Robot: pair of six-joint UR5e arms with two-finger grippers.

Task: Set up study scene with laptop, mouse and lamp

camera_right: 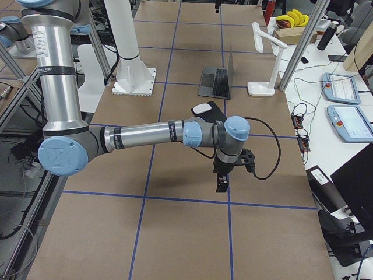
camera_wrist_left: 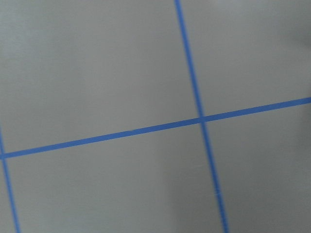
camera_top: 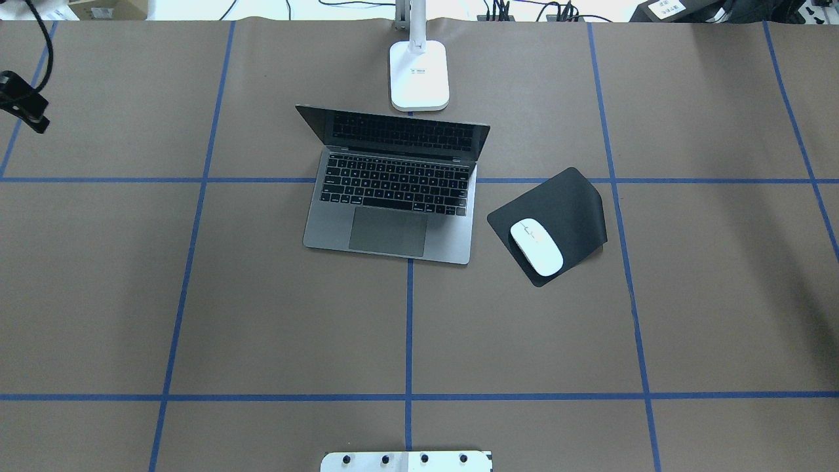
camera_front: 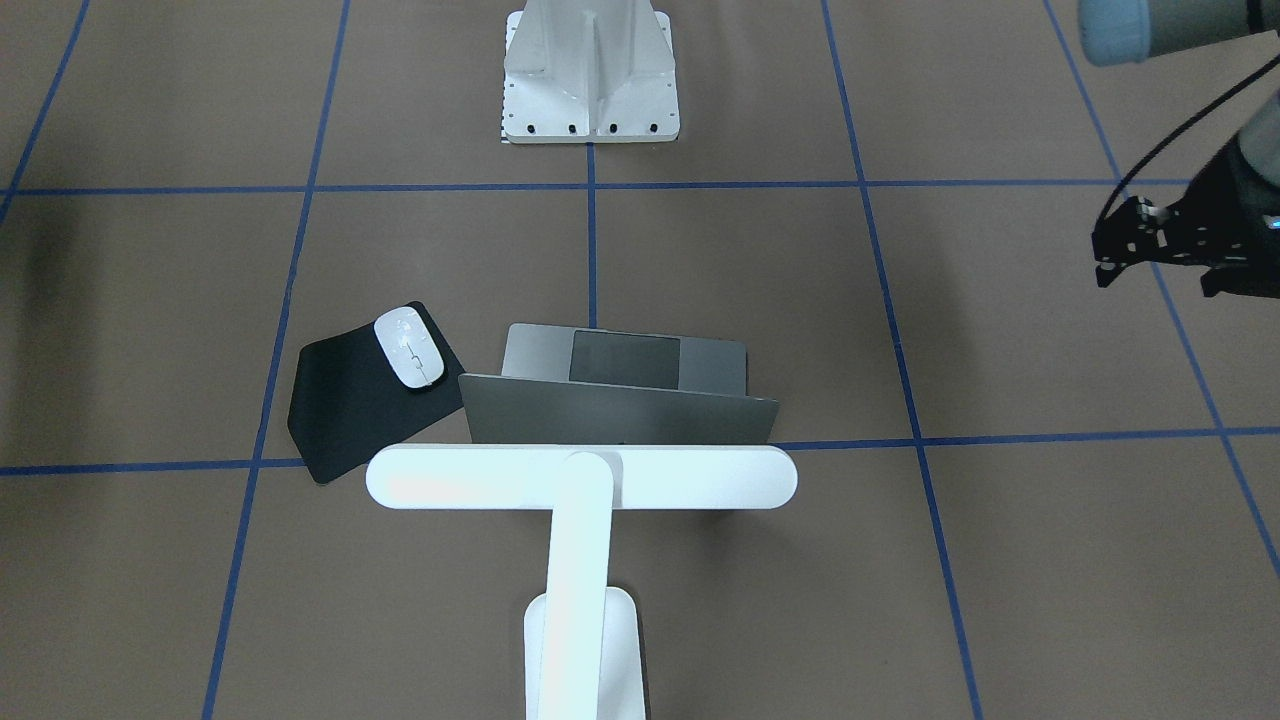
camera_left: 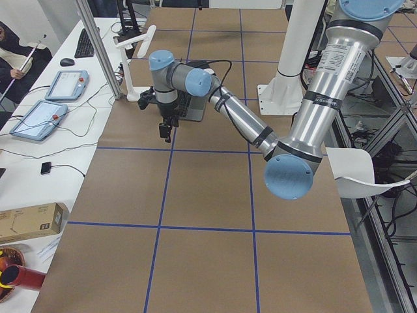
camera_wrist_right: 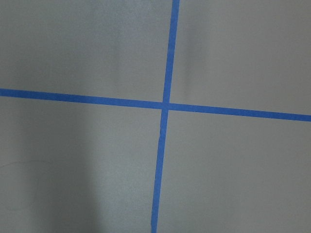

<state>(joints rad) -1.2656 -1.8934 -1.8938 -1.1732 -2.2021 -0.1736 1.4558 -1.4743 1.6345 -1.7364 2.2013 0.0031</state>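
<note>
The grey laptop (camera_top: 393, 196) stands open at the table's middle, and the front view shows the back of its lid (camera_front: 620, 405). The white mouse (camera_top: 536, 246) lies on a black mat (camera_top: 564, 203) to the laptop's left in the front view (camera_front: 409, 346). The white T-shaped lamp (camera_front: 580, 478) stands behind the laptop on its base (camera_top: 419, 75). My left gripper (camera_front: 1160, 282) hangs above the table's far left, its fingers apart and empty. My right gripper (camera_right: 221, 184) shows only in the right side view, far from the mouse, and it is open.
A white bolted mount (camera_front: 590, 80) stands at the robot's side of the table. Blue tape lines cross the brown paper cover. Both wrist views show only paper and tape. Beside the lamp stands a metal post (camera_right: 303, 41), with tablets on a side bench (camera_right: 344, 93) past it.
</note>
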